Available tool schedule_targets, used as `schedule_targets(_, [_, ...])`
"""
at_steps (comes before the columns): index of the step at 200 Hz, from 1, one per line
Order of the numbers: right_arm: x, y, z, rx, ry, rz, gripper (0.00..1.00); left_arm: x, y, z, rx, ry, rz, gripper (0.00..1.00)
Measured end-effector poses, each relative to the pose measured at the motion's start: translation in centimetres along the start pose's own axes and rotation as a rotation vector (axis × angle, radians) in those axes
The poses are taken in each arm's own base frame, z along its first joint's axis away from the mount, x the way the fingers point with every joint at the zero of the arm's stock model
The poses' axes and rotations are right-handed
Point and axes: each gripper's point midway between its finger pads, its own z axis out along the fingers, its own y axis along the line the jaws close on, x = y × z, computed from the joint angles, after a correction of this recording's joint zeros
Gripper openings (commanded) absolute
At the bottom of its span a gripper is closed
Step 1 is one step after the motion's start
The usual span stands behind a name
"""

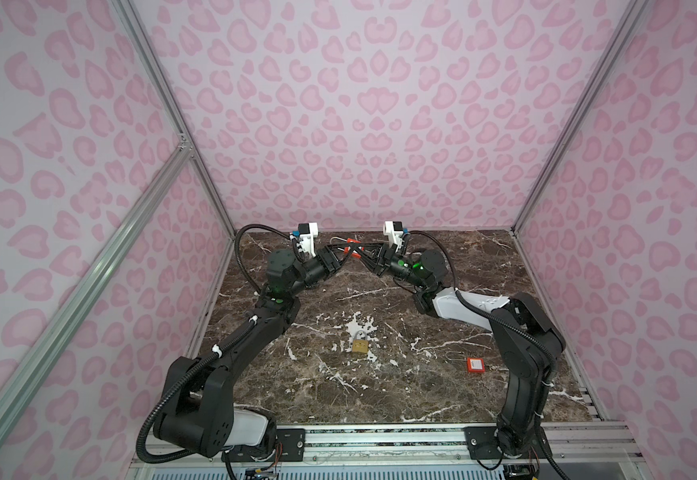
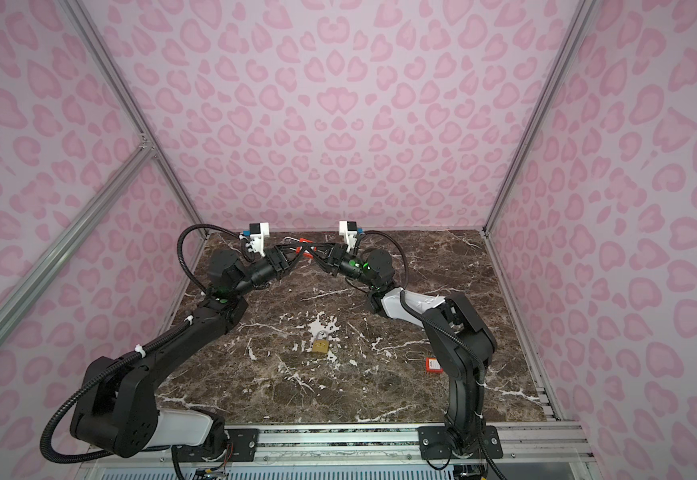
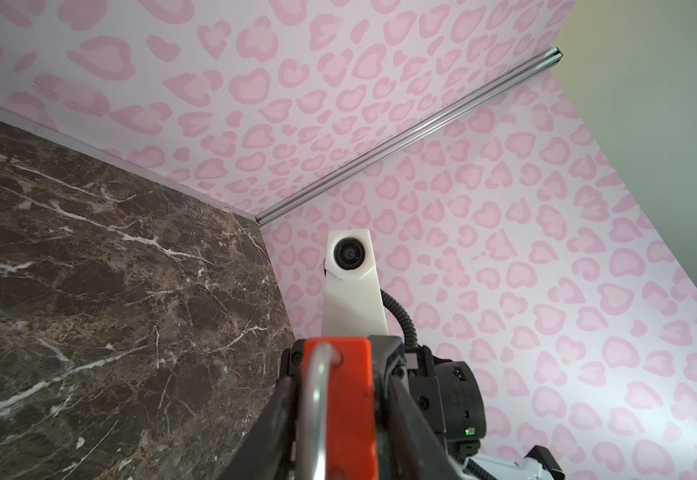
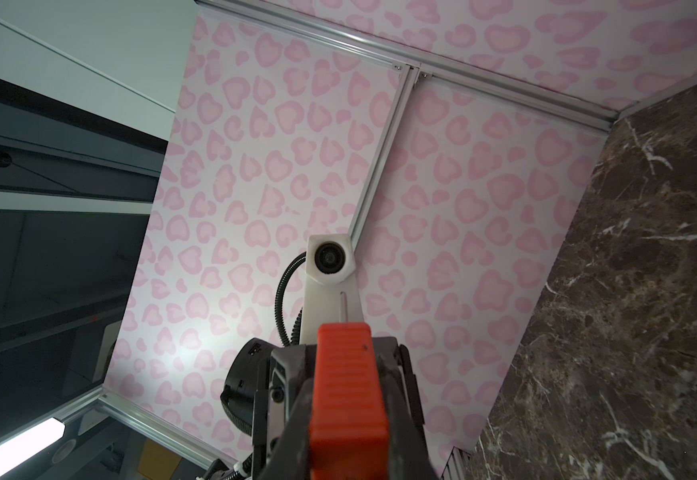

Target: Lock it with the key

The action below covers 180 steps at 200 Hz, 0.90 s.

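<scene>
The left gripper (image 3: 340,359) is closing on, and the right gripper (image 4: 344,357) clamps, a ribbed orange padlock (image 4: 348,395) with silver shackle (image 3: 312,399).

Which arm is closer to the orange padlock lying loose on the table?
Right. The right arm rises just beside the loose orange padlock; the left arm is across the table, beyond the brass padlock.

Orange padlock (image 3: 351,395) aloft, far centre

Marble tabletop (image 1: 421,395) bears a brass padlock (image 1: 359,343) and a red padlock (image 1: 476,365).
</scene>
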Motion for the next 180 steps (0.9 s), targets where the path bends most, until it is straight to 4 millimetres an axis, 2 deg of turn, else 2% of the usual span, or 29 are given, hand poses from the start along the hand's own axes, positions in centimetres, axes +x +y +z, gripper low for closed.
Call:
schedule_targets(20, [-0.3, -0.2, 0.0, -0.006, -0.013, -0.009, 0.11, -0.4, 0.1, 0.2, -0.004, -0.010, -0.006, 0.29])
schedule_targets(33, [-0.4, -0.2, 0.0, -0.015, -0.014, -0.006, 0.11, -0.4, 0.1, 0.2, -0.005, -0.013, -0.006, 0.41])
schedule_targets(54, [-0.5, -0.3, 0.0, -0.020, -0.010, 0.021, 0.11, -0.2, 0.0, 0.3, 0.000, -0.003, -0.006, 0.48])
schedule_targets(110, [-1.6, -0.5, -0.7, -0.018, -0.032, 0.043, 0.12, 0.0, -0.3, 0.4, 0.015, 0.010, 0.000, 0.49])
schedule_targets(131, [-1.7, -0.7, -0.9, -0.015, -0.041, 0.047, 0.12, 0.0, -0.1, 0.5, 0.014, 0.010, -0.004, 0.46])
schedule_targets(180, [-1.8, -0.3, -0.9, -0.029, -0.044, 0.042, 0.14, 0.1, 0.1, 0.6, 0.011, 0.011, -0.018, 0.22])
